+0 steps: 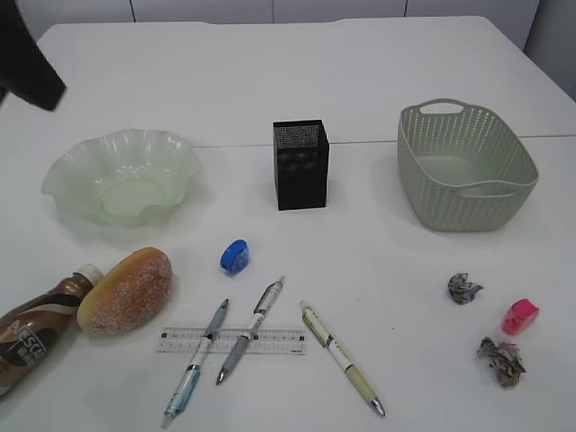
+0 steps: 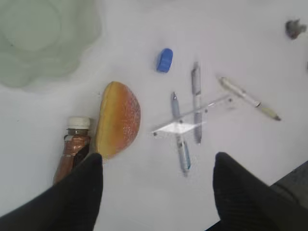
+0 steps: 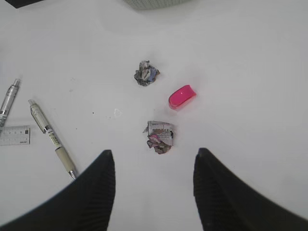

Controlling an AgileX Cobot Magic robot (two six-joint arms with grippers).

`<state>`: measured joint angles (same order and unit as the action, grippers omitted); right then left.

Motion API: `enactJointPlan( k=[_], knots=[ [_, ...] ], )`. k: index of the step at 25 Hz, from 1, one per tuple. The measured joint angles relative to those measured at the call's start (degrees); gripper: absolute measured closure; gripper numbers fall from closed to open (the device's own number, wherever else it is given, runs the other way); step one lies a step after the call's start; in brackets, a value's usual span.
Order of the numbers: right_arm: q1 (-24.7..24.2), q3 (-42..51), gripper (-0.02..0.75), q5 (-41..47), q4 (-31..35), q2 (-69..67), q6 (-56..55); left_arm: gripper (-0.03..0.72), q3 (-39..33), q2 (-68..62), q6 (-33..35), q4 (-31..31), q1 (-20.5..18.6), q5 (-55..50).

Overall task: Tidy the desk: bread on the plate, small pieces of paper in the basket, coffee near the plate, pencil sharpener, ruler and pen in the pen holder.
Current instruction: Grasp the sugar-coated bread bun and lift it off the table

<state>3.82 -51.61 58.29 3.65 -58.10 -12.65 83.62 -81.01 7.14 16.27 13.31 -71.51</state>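
Note:
The bread lies on the desk beside the toppled coffee, in front of the empty plate. Three pens cross or flank the ruler. A blue pencil sharpener sits in front of the pen holder. A pink sharpener and two paper balls lie before the basket. My left gripper hovers open above the desk near the bread and coffee. My right gripper hangs open high above the desk.
A dark part of the left arm shows at the top left of the exterior view. The desk's seam runs behind the plate, pen holder and basket. The basket holds nothing.

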Motion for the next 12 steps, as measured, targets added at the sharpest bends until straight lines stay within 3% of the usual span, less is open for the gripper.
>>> enactJointPlan(
  k=[5,12],
  knots=[
    [0.0,-0.32,0.323,0.0,0.0,-0.21,0.62,0.168,0.12,-7.67,-1.74,-7.93,6.42,0.1],
    [0.0,-0.32,0.323,0.0,0.0,-0.32,0.99,0.168,0.2,-14.86,-3.16,-11.54,7.64,0.35]
  ],
)
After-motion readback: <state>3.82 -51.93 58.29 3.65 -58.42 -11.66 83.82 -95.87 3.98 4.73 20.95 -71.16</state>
